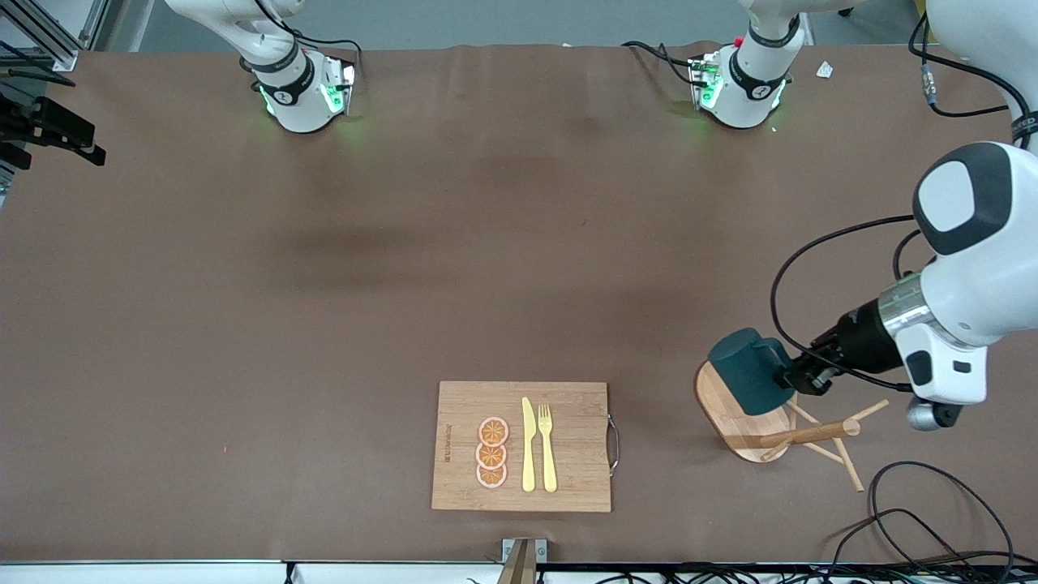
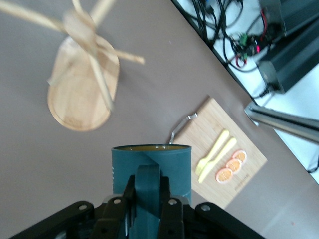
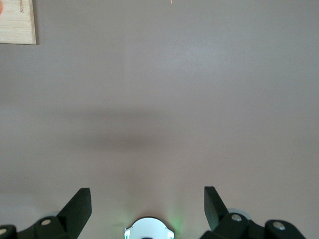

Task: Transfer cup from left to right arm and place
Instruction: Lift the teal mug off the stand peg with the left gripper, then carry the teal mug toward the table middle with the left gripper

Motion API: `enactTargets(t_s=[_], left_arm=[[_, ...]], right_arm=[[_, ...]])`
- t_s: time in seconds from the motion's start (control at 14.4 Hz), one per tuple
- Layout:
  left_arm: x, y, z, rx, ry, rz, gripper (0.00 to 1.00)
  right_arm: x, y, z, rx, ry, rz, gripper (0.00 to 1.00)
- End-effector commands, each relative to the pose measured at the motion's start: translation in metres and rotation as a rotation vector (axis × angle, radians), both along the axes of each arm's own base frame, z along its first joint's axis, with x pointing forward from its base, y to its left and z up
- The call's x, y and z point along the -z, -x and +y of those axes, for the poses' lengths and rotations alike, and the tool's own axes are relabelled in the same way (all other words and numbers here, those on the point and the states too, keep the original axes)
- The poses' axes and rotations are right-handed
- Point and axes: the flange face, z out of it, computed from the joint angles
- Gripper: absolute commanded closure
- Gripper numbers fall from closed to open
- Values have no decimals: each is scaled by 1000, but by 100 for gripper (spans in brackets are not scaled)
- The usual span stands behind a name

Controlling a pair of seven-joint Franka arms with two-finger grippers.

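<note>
The right arm waits, drawn back above its base at its own end of the table. Its right gripper [image 3: 147, 201] shows from the front at the left edge of the picture; in its wrist view it hangs high over bare brown table [image 1: 324, 324] with its two dark fingers [image 3: 79, 204] spread wide and nothing between them. A corner of the cutting board [image 3: 17, 22] peeks in at the edge of that view.

Toward the middle of the table, close to the front camera, lies the cutting board [image 1: 568, 405] with a metal handle on the side facing the left arm's end. On it rest three orange slices [image 1: 492, 453] in a short row, and just beside them a yellow knife [image 1: 528, 444] and a yellow fork [image 1: 547, 446], lying side by side.

Farther toward the left arm's end stands the wooden peg rack [image 1: 750, 422], an oval base with a tilted post and thin pegs sticking out. The left gripper [image 1: 799, 375] hovers over that rack, pinching the cup [image 1: 750, 369] by its small handle [image 2: 147, 185]; the fingers [image 2: 171, 214] are pressed against it on both sides. The cup is in the air over the rack's base, tipped on its side, its ochre inner rim just visible in the left wrist view. Loose black cables [image 1: 932, 511] trail on the table near the rack.
</note>
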Motion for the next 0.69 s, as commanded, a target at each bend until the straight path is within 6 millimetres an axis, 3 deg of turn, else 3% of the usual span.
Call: enactTargets(t_s=[0.0, 0.14, 0.35, 0.56, 0.62], left_arm=[[-8, 18, -45, 22, 22, 26, 92], [-2, 30, -90, 68, 23, 38, 92], [15, 56, -174, 199, -63, -14, 94], [42, 90, -264, 307, -159, -121, 94], [53, 99, -286, 325, -181, -151, 94]], right_arm=[[-1, 6, 1, -1, 0, -4, 0], [-1, 6, 1, -1, 0, -5, 0], [-1, 6, 1, -1, 0, -5, 0], [-2, 6, 2, -2, 0, -7, 0], [-2, 6, 2, -2, 0, -7, 0]])
